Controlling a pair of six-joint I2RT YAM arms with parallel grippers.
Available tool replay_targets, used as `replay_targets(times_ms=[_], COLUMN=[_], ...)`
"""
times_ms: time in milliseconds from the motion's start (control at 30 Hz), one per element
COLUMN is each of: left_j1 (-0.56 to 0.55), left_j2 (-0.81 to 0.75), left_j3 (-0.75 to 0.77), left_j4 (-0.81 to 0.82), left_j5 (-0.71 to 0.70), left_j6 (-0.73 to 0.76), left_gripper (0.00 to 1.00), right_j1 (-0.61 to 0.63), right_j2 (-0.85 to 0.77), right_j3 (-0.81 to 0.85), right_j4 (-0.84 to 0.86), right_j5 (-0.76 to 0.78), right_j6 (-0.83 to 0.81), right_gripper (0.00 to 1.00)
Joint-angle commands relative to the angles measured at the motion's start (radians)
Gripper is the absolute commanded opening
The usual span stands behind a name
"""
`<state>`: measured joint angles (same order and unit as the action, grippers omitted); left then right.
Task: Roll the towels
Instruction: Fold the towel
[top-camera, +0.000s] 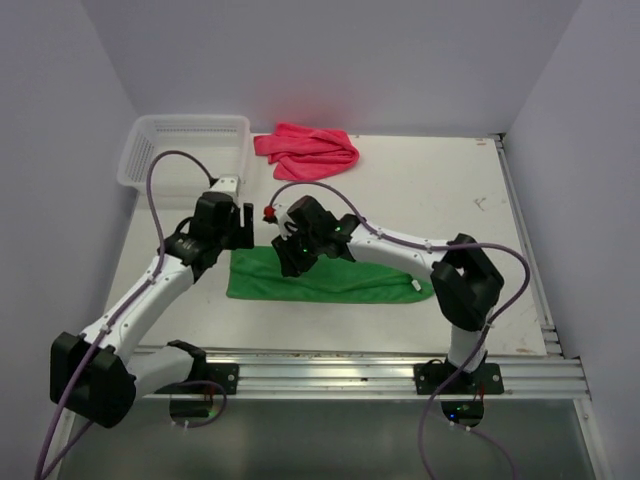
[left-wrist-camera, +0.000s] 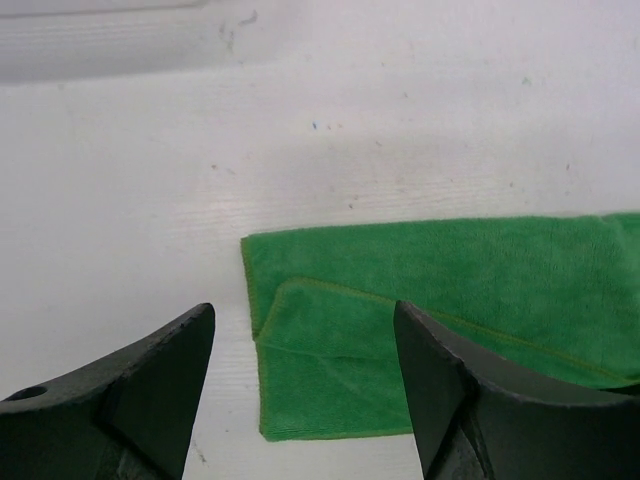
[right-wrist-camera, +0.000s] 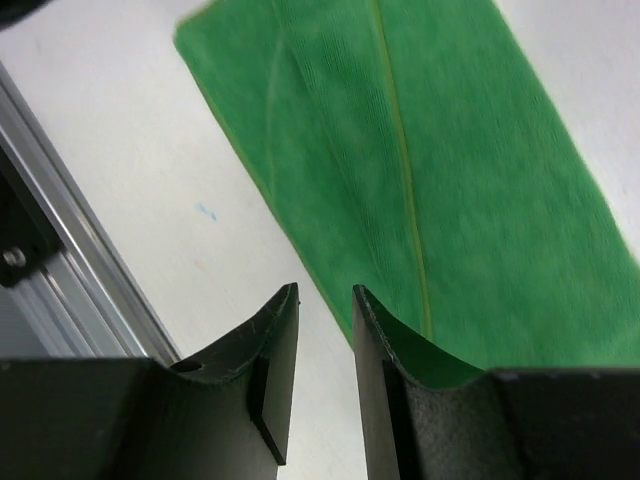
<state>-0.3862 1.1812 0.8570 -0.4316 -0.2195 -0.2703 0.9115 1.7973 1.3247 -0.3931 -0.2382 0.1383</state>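
**Green towel lies flat, both grippers over it and holding nothing**

Nearest to the arm bases, an aluminium rail (top-camera: 350, 370) runs along the table (top-camera: 450, 200) edge, on the near side of the green towel (top-camera: 330, 282). The green towel lies flat and unrolled as a long folded strip, its length running left to right. A folded layer with a stitched edge shows on top of it near its left end.

The right gripper (top-camera: 292, 262) hangs over the green towel's left half, toward its near edge. In the right wrist view its fingers (right-wrist-camera: 280, 340) stand almost together, with a narrow gap between them and nothing in it. The left gripper (top-camera: 246, 224) sits at the green towel's far left corner. Its fingers (left-wrist-camera: 160, 370) are spread wide and empty, and the towel's left end shows between them.

Farther back, well beyond the green towel, a pink towel (top-camera: 308, 150) lies crumpled. A white plastic basket (top-camera: 140, 150) stands left of it, beyond the green towel's left end.
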Motion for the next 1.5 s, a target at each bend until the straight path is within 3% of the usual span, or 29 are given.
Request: replay_targets(times_ms=[0, 233, 533, 1133, 1267, 1467], left_j1=[0.044, 0.047, 0.047, 0.047, 0.047, 0.047], left_j2=[-0.139, -0.356, -0.342, -0.330, -0.325, -0.315], left_j3=[0.008, -0.105, -0.088, -0.088, -0.088, -0.087], left_j4=[0.031, 0.105, 0.094, 0.094, 0.093, 0.091], left_j5=[-0.078, -0.149, -0.139, -0.055, -0.037, -0.027], left_j6=[-0.061, -0.032, -0.010, 0.003, 0.005, 0.008], left_gripper=[0.76, 0.76, 0.76, 0.77, 0.77, 0.77], right_j1=[0.004, 0.004, 0.007, 0.020, 0.021, 0.024], right_j2=[0.114, 0.324, 0.468, 0.580, 0.602, 0.611], right_j3=[0.149, 0.335, 0.473, 0.600, 0.628, 0.636], right_j4=[0.086, 0.154, 0.186, 0.151, 0.139, 0.128], right_j5=[-0.101, -0.170, -0.159, -0.039, -0.030, -0.024], right_j6=[0.055, 0.141, 0.190, 0.173, 0.169, 0.168], right_gripper=[0.33, 0.34, 0.34, 0.33, 0.29, 0.14])
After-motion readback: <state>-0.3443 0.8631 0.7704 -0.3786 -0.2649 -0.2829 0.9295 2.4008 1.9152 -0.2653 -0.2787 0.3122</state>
